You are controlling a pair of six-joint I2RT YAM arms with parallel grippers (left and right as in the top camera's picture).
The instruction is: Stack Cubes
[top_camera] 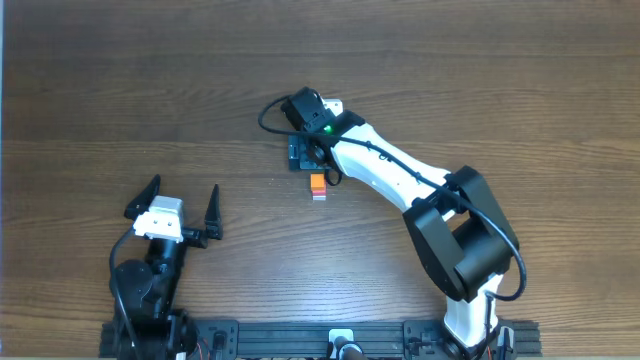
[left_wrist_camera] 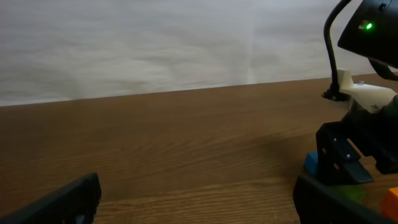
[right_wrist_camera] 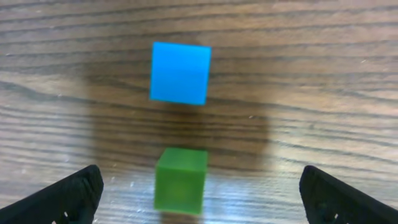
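Green cube (right_wrist_camera: 181,182) centred beneath right pincer (right_wrist_camera: 199,177)

Table (top_camera: 150,80): blue cube (right_wrist_camera: 180,73), green cube (right_wrist_camera: 181,180)

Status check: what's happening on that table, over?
Left gripper open, near its base. Right gripper open over green cube, blue cube beside it. Orange cube apart; nothing stacked, nothing blocking.

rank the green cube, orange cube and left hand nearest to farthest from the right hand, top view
1. green cube: between the right hand's open fingers, per its wrist view.
2. orange cube: just beside it, toward the arm bases.
3. left hand: far left.
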